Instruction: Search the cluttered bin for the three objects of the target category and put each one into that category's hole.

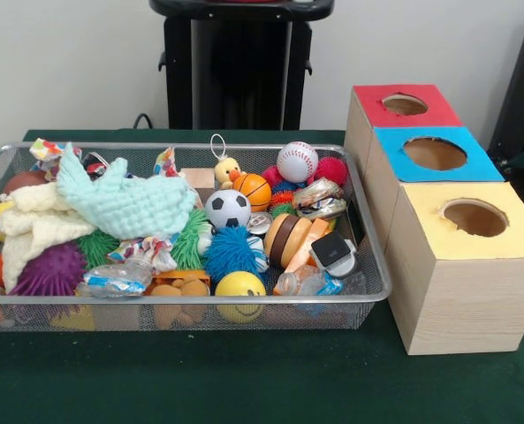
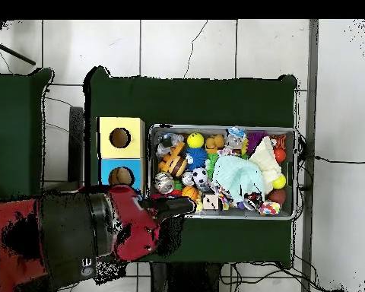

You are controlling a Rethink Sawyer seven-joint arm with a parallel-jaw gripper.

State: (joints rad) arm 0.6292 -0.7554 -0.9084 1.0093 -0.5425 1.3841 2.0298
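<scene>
Silver wire mesh makes the wide shallow bin (image 1: 182,305), which stands on the green worktop (image 1: 244,380) and is packed full with toys. From where I stand, the search looks not yet begun: the bottles I can find are all inside the bin. One crushed clear bottle with a blue and white label (image 1: 116,279) lies near the front wall, between a purple spiky ball (image 1: 51,270) and a yellow smiley ball (image 1: 240,287). A second bottle (image 1: 313,283) lies at the front right corner, just beside a small black and white gadget (image 1: 332,252). The third I cannot find; it may be under the mint knitted cloth (image 1: 129,205), or hidden among the balls.

Three boxes stand to the right of the bin: red (image 1: 403,106), blue (image 1: 434,155) and yellow (image 1: 474,221), each with a round hole on top. Which hole belongs to bottles, the pictures do not say.

In my judgement, the next move calls for the arm to reach across the bin and come down on one of the front bottles. These have thin walls, so a soft squeeze is better.

Only the pedestal shows in the front view, no arm. The overhead view does show the red arm (image 2: 132,224) high over the bin's near rim, with the dark pincer (image 2: 178,207) at its end. I cannot tell if the pincer is released or clenched. That view, however, hides the red box under the arm.
</scene>
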